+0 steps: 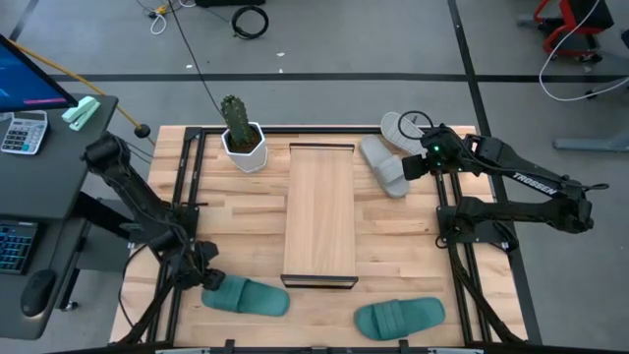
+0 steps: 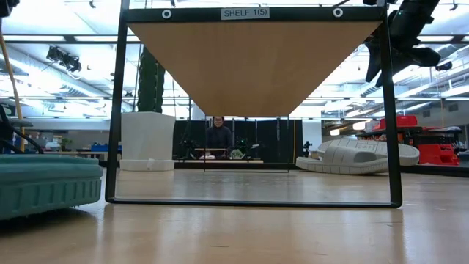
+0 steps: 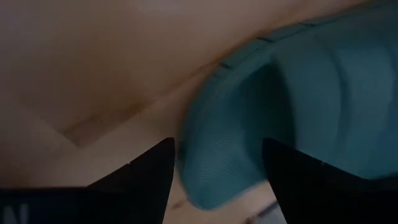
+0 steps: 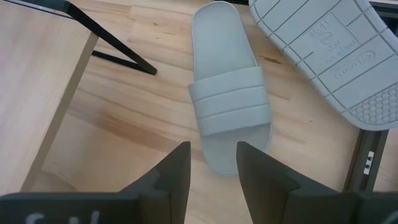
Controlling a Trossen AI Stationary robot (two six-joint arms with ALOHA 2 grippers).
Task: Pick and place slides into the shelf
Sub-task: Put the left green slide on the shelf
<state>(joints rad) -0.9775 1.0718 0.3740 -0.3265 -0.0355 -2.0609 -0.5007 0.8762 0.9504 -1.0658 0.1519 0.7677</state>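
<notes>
Both grippers open: left gripper [image 1: 208,276] straddles teal slide [image 1: 246,296] toe, right gripper [image 4: 212,163] narrow above grey slide [image 4: 227,87]; shallow toe pinch cd slip en route to shelf [image 1: 319,211].

Non-task items: plant, desk equipment, floor cables, one person

Potted cactus [image 1: 239,130] in white faceted pot, upright at far left of plank tabletop [image 1: 393,236]; calculator [image 1: 22,132] and keyboard [image 1: 17,246] on dark side desk [image 1: 49,177]; coiled black cable [image 1: 250,20] on floor; seated person [image 2: 218,136] in background.
</notes>
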